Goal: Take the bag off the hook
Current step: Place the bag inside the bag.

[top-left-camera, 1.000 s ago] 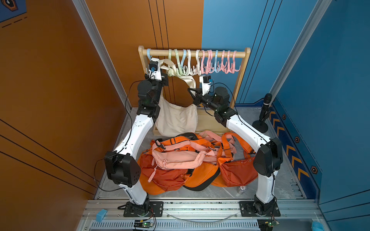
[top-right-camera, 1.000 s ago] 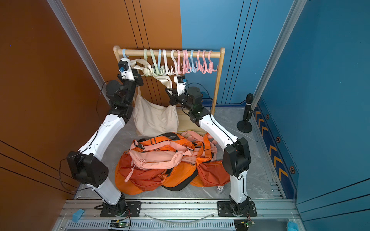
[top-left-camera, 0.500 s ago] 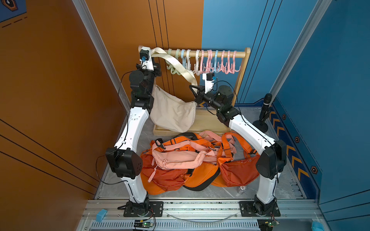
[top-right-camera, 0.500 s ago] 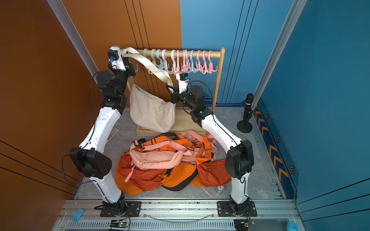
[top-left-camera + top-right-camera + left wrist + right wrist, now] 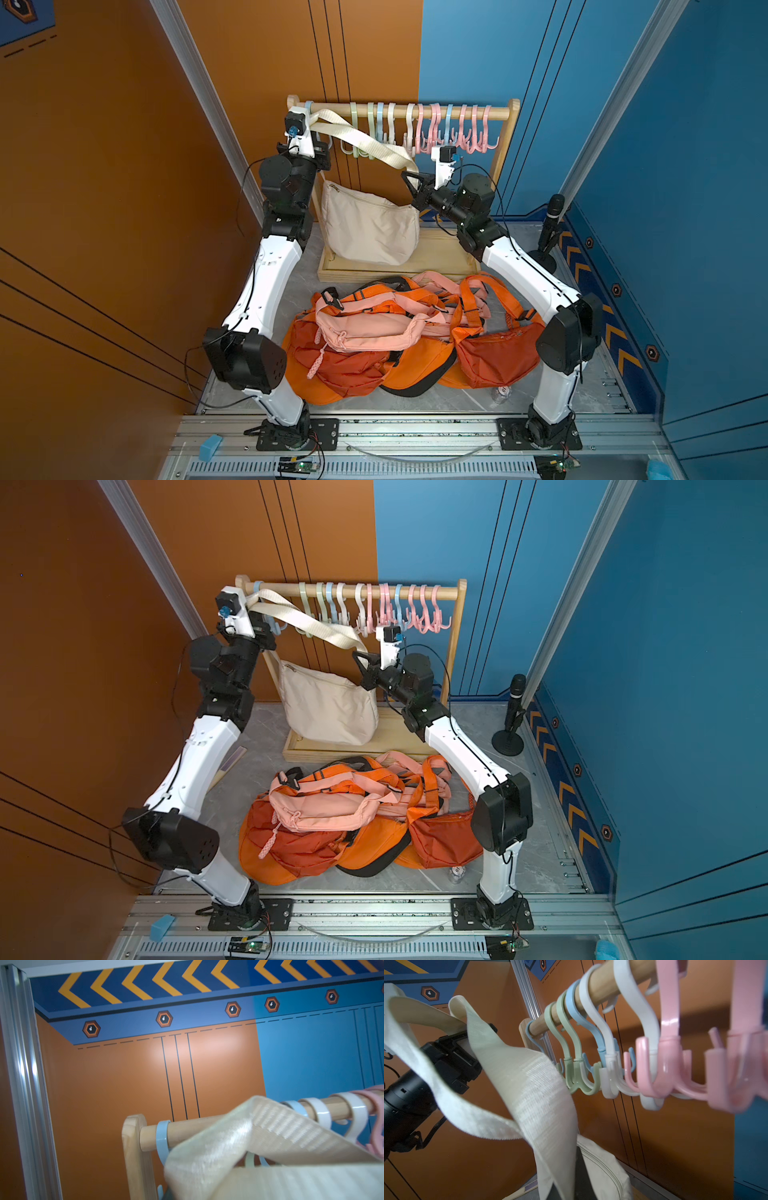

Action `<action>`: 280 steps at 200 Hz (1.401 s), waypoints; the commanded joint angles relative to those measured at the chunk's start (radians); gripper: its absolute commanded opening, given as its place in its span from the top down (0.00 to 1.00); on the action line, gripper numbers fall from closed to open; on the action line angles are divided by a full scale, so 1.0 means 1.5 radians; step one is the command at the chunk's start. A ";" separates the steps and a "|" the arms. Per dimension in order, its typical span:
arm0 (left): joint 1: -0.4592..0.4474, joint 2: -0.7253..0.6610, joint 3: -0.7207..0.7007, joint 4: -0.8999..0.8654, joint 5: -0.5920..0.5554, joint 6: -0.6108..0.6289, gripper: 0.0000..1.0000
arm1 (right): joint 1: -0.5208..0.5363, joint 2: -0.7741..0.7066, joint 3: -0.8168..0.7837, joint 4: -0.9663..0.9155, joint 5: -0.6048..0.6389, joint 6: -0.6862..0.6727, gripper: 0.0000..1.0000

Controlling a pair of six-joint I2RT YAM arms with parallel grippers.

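Looking down, in both top views, on a cream bag dangling in the air just in front of a wooden rack, above the rack's base and clear of the hooks. Holding it up by its strap with the left tool, clenched on the webbing near the left end of the rail. Stretching that strap down and across, in front of the green, blue and white hooks, toward the right tool.

Showing the right tool clenched as well, its tips just beside the strap where it meets the bag's upper corner. Being unable to tell whether pinching the webbing there or only touching it.

Seeing, from the right wrist, the strap folding over the left tool's black fingers, then dropping close past the lens to the bag's zipped edge. Seeing, from the left wrist, the strap bunched close to the lens, with the rail and a blue ring behind it.

Showing also a heap of orange and pink bags lying on the grey surface between the two arms, near the base. Showing a black microphone on a round stand by the blue wall, beyond the right arm.
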 commanded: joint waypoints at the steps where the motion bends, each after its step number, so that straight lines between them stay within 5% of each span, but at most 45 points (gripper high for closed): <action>1: -0.011 -0.090 -0.041 0.036 0.016 0.020 1.00 | 0.011 -0.104 -0.020 0.007 0.003 -0.028 1.00; 69: -0.175 -0.265 -0.205 0.030 0.002 0.225 1.00 | 0.057 -0.356 -0.198 -0.070 0.086 -0.124 1.00; 104: -0.266 -0.343 -0.280 0.029 0.006 0.212 1.00 | 0.121 -0.519 -0.298 -0.173 0.154 -0.215 1.00; 165: -0.420 -0.449 -0.376 0.006 0.051 0.129 1.00 | 0.171 -0.771 -0.419 -0.299 0.263 -0.240 1.00; 242: -0.633 -0.460 -0.302 -0.123 -0.058 0.244 1.00 | 0.171 -0.824 -0.320 -0.461 0.333 -0.247 1.00; 280: -0.695 -0.489 -0.356 -0.133 -0.126 0.250 1.00 | 0.171 -0.873 -0.406 -0.499 0.400 -0.237 1.00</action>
